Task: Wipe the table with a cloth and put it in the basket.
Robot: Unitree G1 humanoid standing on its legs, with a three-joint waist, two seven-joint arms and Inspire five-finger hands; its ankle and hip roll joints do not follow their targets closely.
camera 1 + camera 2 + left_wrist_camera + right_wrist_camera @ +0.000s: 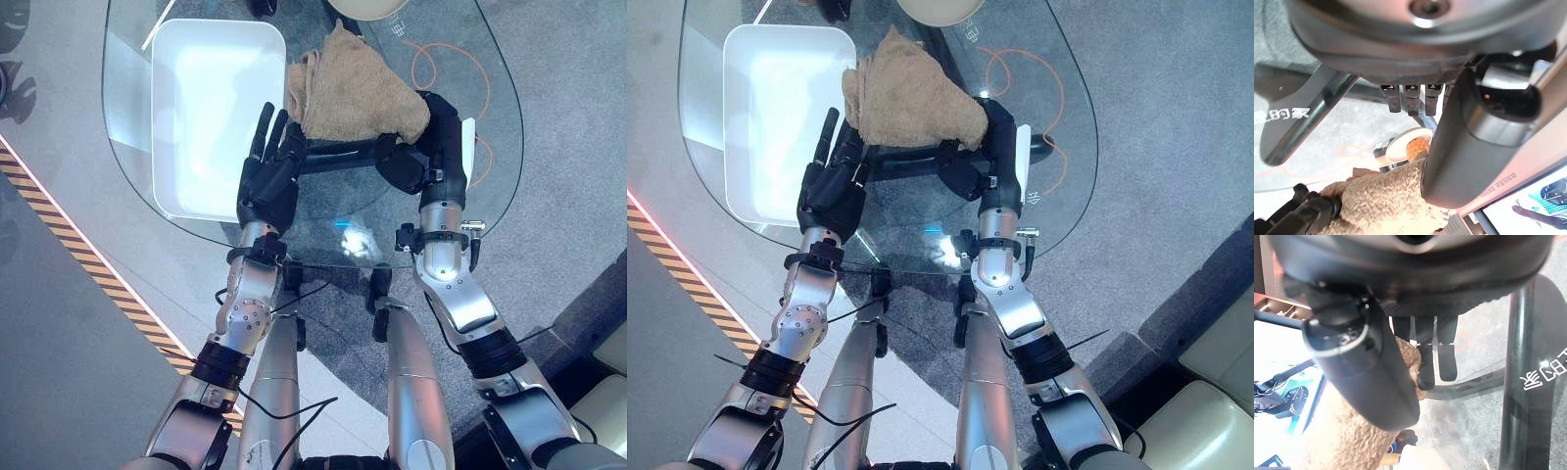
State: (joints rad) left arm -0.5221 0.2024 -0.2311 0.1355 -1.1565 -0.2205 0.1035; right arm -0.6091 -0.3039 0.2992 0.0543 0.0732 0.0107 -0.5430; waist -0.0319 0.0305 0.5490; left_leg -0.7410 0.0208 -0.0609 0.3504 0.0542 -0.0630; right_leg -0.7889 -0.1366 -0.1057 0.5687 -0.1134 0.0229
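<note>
The tan cloth hangs bunched from the right hand above the glass table, near the right edge of the white basket. The right robot hand has its fingers curled on the cloth's near right corner. The left robot hand is raised with fingers straight just beside the basket, holding nothing.

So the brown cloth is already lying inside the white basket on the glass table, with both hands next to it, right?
Not quite. The cloth hangs from the right hand above the glass table, beside the white basket, not in it; the left eye view shows the basket with nothing inside. The rest holds: the left hand and right hand are both next to the cloth.
</note>
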